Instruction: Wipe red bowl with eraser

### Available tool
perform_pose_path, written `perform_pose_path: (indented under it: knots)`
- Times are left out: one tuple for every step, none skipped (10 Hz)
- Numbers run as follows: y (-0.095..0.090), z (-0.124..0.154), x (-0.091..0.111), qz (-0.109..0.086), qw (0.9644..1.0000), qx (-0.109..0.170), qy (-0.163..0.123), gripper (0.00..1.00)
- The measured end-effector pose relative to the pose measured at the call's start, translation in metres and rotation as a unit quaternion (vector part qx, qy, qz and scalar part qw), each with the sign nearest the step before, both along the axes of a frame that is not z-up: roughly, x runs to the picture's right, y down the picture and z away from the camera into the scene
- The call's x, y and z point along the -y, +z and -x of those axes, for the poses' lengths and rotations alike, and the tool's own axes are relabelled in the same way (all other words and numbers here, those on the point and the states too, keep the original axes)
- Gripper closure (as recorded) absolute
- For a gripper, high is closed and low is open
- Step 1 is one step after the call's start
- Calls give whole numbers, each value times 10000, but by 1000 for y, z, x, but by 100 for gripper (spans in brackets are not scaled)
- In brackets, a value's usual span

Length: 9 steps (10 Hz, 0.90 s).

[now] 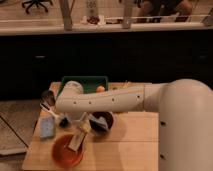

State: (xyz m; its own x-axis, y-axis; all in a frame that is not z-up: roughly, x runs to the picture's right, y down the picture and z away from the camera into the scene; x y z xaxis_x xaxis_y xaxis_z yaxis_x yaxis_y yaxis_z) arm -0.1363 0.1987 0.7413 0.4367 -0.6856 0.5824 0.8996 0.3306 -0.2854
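Step in hand: the wipe itself, or the contact just ahead of it. Pincer (82, 131) sits at front-left of the bench (131, 146), hanging from the white arm just over the red bowl (58, 153), pinching the eraser (77, 141) by its upper end. Eraser is tilted, lower end down over the bowl's right-hand inner side; can't tell if it's actually touching the surface. Red bowl is at the front-left corner, light blue pad (47, 128) just behind-left of it, dark bowl (105, 121) close behind-right, green bin (88, 80) at the back. Next move, my read: keep light downward pressure and sweep the eraser across the inside; a shallow bowl will likely slide if pushed sideways, so short strokes, and steer clear of the dark bowl
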Motion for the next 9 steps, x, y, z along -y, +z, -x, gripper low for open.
perform_pose_path:
  knots:
    - [2,7,1,13,10000,34,-70,99]
    - [4,18,0,39,9998,87,-150,99]
    - [8,30,-1,75,9995,158,-260,99]
    - [11,40,-3,116,9990,223,-372,99]
    - [13,49,-7,159,9983,288,-481,99]
    - [12,57,-13,195,9975,353,-587,99]
    - [8,59,-19,231,9967,396,-665,99]
    - [4,58,-27,263,9961,429,-731,99]
    - [-4,56,-36,285,9957,448,-758,99]
